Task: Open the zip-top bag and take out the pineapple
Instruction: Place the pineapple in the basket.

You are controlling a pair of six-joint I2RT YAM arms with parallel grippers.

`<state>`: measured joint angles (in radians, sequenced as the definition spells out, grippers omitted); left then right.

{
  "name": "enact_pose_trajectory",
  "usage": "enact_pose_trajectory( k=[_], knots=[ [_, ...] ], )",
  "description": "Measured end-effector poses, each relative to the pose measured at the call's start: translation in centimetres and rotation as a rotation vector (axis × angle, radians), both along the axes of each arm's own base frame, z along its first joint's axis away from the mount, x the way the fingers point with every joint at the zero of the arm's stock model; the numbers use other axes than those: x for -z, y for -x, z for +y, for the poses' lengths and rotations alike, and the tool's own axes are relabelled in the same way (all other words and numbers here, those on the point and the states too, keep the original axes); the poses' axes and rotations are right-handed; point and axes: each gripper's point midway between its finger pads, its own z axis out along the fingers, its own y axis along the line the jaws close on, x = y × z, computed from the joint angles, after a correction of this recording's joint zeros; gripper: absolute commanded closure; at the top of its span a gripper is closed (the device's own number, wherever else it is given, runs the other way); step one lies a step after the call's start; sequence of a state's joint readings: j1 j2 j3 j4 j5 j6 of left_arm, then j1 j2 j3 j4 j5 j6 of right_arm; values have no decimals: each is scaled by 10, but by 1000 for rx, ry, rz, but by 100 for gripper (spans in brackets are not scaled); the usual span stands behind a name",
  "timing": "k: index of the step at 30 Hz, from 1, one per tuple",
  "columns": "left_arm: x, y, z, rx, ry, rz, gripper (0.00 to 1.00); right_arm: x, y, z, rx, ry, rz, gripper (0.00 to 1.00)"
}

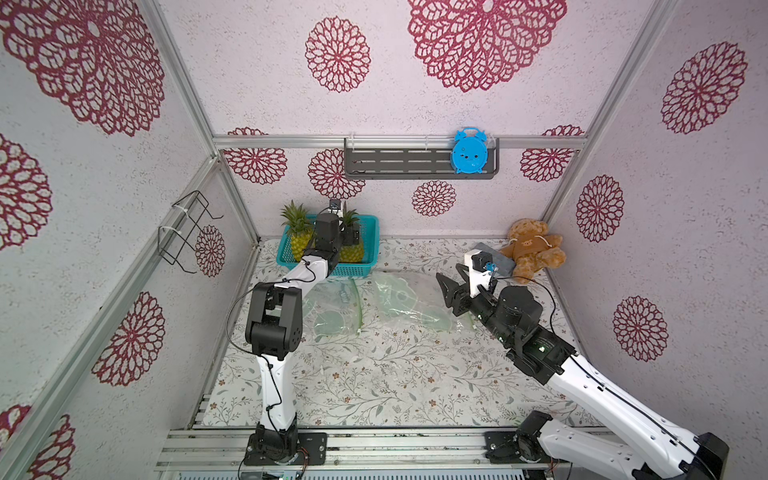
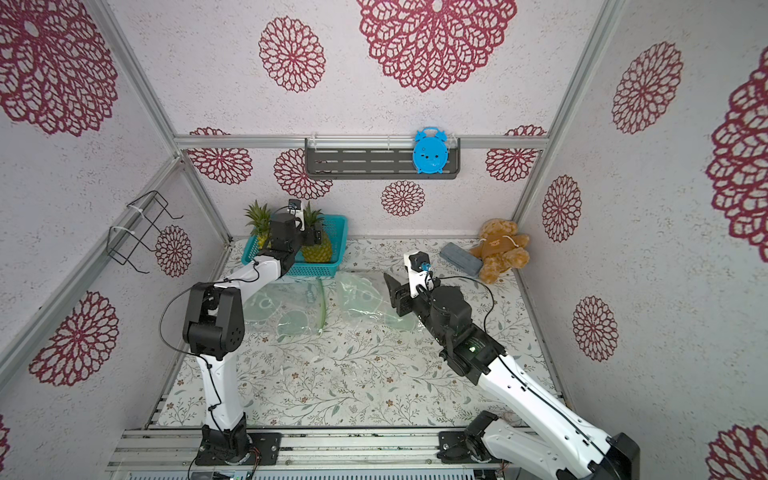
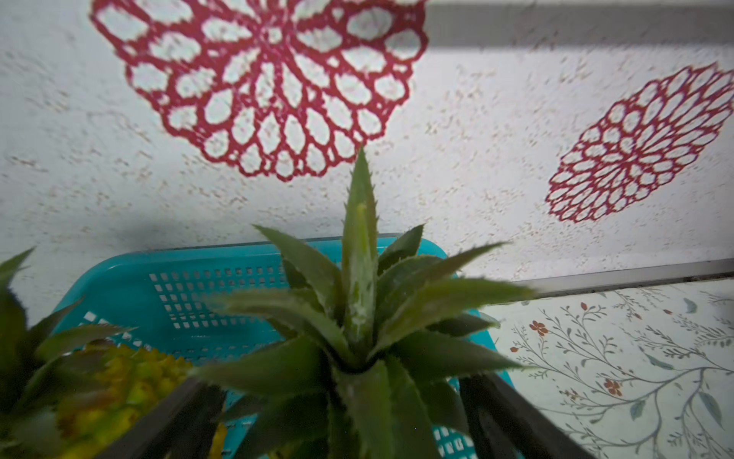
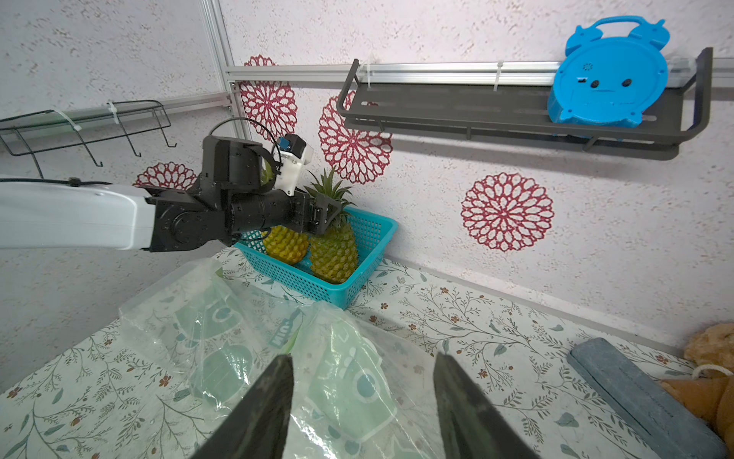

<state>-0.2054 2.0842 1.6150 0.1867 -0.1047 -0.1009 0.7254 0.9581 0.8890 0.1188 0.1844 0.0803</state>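
Note:
Two yellow pineapples stand in a teal basket (image 1: 372, 232) at the back left. My left gripper (image 1: 351, 232) is at the green crown (image 3: 357, 302) of the right-hand pineapple (image 1: 352, 251). Its dark fingers (image 3: 508, 417) stand wide apart on either side of the leaves, so it is open. The other pineapple (image 1: 300, 245) is beside it. Two clear zip-top bags with green print lie flat on the table, one (image 1: 332, 307) by the left arm and one (image 1: 407, 299) to its right. My right gripper (image 4: 363, 357) hovers open over the right-hand bag (image 4: 349, 381), holding nothing.
A brown teddy bear (image 1: 534, 249) and a grey block (image 2: 459, 257) lie at the back right corner. A blue alarm clock (image 1: 469, 151) sits on a dark wall shelf. A black wire rack (image 1: 187, 232) hangs on the left wall.

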Motion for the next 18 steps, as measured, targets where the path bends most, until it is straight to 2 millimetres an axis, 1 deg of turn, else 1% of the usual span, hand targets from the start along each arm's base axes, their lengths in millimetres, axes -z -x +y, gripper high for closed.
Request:
enact_pose_trajectory(
  k=[4,7,9,11,15,18],
  knots=[
    [-26,16,0,21,11,-31,3,0,-1,-1,6,1,0,39],
    [-49,31,-1,42,23,-58,3,2,-2,-3,20,3,1,39],
    [-64,45,-1,58,32,-73,3,7,-3,-5,30,9,7,39],
    [-73,60,-2,78,43,-75,3,13,-4,-6,42,16,13,39],
    [-83,95,-4,127,72,-55,3,23,-7,-11,71,30,24,39],
    [-82,123,-4,155,93,-23,3,30,-10,-16,101,36,25,39]
  ],
)
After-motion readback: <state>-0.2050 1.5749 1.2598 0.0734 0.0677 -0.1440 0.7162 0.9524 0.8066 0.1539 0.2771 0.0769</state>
